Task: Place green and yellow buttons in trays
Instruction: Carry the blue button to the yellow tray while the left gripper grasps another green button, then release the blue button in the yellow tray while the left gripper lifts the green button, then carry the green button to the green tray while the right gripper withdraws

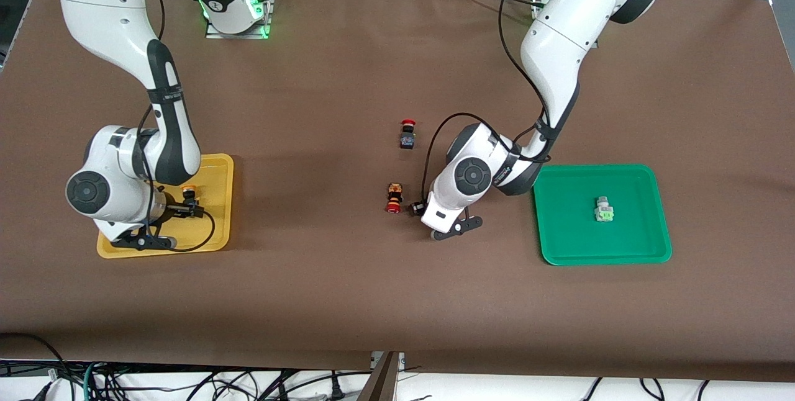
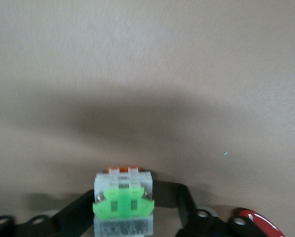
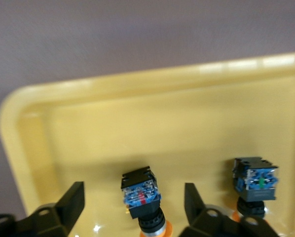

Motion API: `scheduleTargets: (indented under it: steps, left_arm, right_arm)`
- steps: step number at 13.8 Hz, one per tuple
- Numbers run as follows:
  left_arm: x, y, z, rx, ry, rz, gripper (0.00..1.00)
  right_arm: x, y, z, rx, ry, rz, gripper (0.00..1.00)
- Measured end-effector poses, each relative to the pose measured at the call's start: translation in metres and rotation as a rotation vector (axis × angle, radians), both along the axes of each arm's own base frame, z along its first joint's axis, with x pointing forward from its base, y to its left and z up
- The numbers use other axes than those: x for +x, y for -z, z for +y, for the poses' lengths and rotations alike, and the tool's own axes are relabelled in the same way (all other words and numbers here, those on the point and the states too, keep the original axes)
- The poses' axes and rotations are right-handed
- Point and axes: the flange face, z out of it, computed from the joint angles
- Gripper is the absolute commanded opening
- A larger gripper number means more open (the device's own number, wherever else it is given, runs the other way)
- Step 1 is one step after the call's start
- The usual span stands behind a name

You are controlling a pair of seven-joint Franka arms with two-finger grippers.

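1. Nearest the front camera lies the shallow green plastic tray with rounded corners [image 1: 646,246], toward the left arm's end of the brown surface [image 1: 348,301]; a pale grey switch with bright green parts [image 1: 603,209] rests inside it.
2. Left gripper [image 1: 448,231] is low over the surface near the middle of the table, its black fingers [image 2: 73,217] closing around a second pale grey switch with a green part [image 2: 123,203].
3. Just beside that gripper sits a red-and-orange button [image 1: 393,197]; a dark-bodied button with a red cap [image 1: 407,133] stands farther from the front camera.
4. Right gripper [image 1: 148,241] is above the shallow yellow plastic tray [image 1: 220,168] at the right arm's end of the surface.
5. Its fingers [image 3: 71,202] are spread apart on either side of a dark-bodied push button with a yellow-orange cap [image 3: 143,200], not touching it.
6. Another dark-bodied yellow-capped button [image 3: 254,185] stands in the same tray, beside the first and outside the fingers.
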Motion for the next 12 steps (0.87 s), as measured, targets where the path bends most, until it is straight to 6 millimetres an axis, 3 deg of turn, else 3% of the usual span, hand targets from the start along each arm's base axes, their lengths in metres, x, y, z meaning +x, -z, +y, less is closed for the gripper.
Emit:
scheduleTargets:
  steps: [3, 5, 7, 10, 12]
  left_arm:
    - [0.009, -0.005, 0.012, 0.020, 0.036, -0.006, 0.00]
    - [0.020, -0.012, 0.031, 0.041, 0.045, 0.022, 0.00]
    - [0.040, -0.041, 0.071, 0.055, 0.111, 0.049, 0.00]
    - [0.063, -0.094, 0.159, 0.076, 0.252, 0.114, 0.00]
    - [0.070, -0.098, 0.212, 0.156, 0.351, 0.139, 0.00]
  right_arm:
    - [0.010, -0.067, 0.008, 0.030, -0.006, 0.004, 1.00]
    - [0.011, -0.105, 0.007, 0.041, -0.009, 0.019, 1.00]
    - [0.010, -0.137, 0.006, 0.055, -0.027, 0.032, 1.00]
    - [-0.001, -0.189, -0.001, 0.079, -0.048, 0.012, 1.00]
    - [-0.019, -0.228, -0.005, 0.079, -0.082, 0.012, 1.00]
